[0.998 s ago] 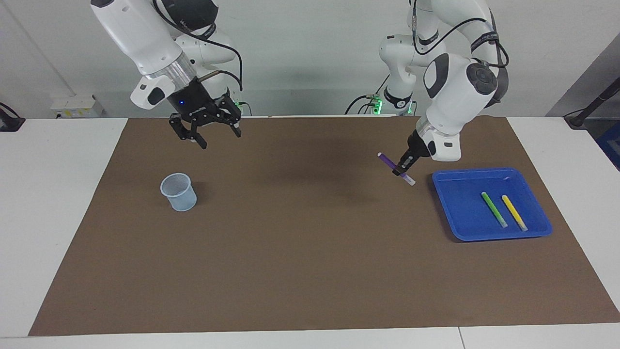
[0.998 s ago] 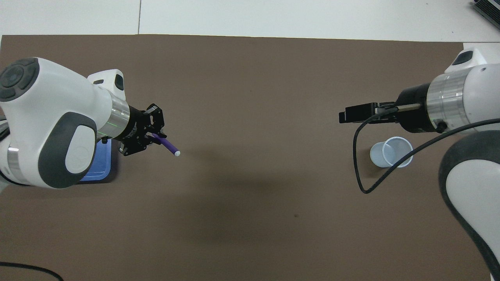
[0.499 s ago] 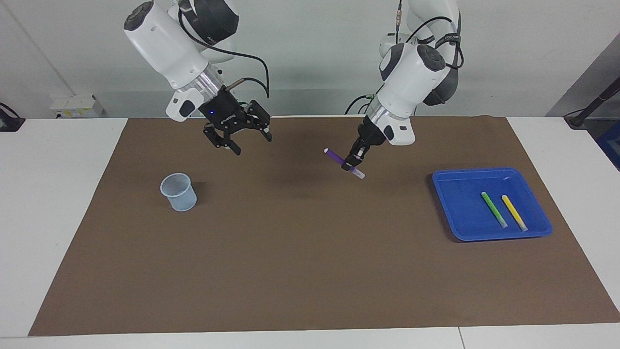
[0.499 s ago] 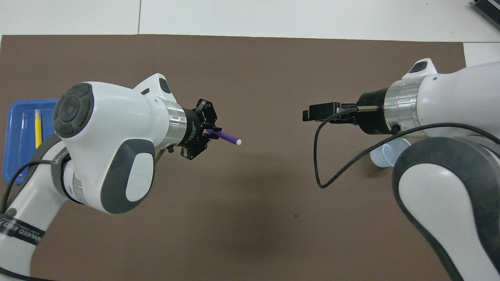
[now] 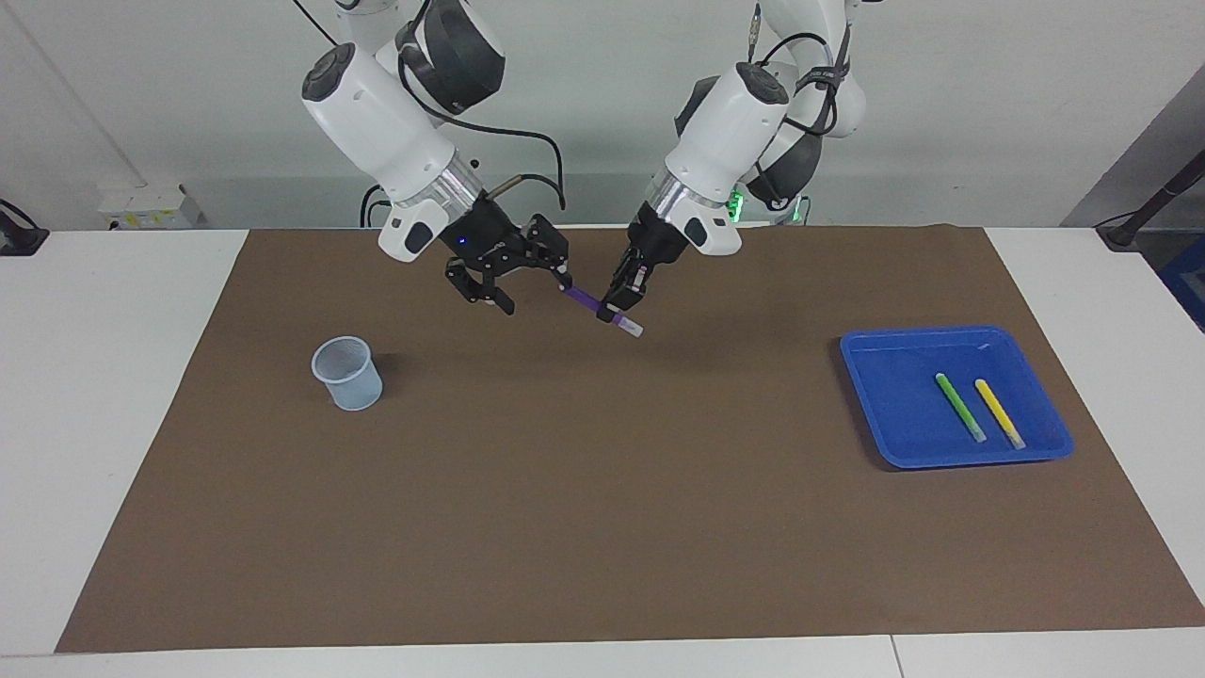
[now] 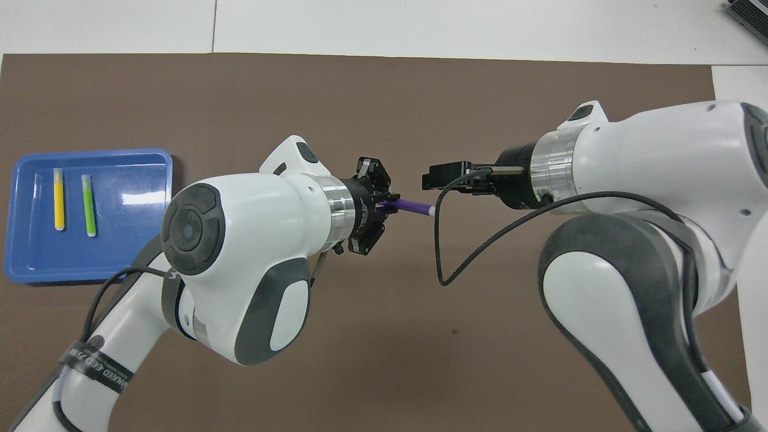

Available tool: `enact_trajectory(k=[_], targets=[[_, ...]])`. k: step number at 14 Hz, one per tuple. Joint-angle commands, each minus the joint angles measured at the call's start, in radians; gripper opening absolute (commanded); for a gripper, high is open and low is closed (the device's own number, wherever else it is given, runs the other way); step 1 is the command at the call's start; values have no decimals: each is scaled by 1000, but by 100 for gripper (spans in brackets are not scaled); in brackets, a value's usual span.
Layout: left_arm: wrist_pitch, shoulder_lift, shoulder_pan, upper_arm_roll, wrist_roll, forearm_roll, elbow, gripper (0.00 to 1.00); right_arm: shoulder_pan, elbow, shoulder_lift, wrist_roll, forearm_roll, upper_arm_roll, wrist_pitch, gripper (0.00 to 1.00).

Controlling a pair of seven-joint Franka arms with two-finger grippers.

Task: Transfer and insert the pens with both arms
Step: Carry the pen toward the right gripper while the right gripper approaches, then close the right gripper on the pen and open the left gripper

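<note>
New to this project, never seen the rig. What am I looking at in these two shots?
Two white robot arms at a table with a brown mat. One shot faces the robots; the other looks down from above their end. The left claw is shut on a purple pen, held in the air over the mat's middle. The right claw is open, right at the pen's free end, apparently ready to take it. On the mat: a blue tray toward the left arm's end holding a green pen and a yellow pen, and a pale cup toward the right arm's end.
</note>
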Motion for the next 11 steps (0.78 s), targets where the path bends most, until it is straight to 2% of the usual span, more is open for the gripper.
enact_trajectory(k=[1,4,6,8,9,11], targets=[[84,-4,-31,15,-79,-21,-24,0,12,-8,-3,24,24,0,19,94],[99,-2,-30,16,-88,-21,-22,0,30,-8,-5,24,24,-1,7,93],[98,-2,-30,16,-87,-21,-24,0,29,-8,-5,24,24,-1,4,86],[98,-2,-30,15,-84,-21,-24,0,30,-8,-5,24,24,-1,9,73],[98,-2,-30,15,-82,-21,-22,0,29,-10,-5,24,24,-1,6,62],[98,-2,-30,15,-82,-21,-21,0,29,-8,-5,23,24,-1,7,53]])
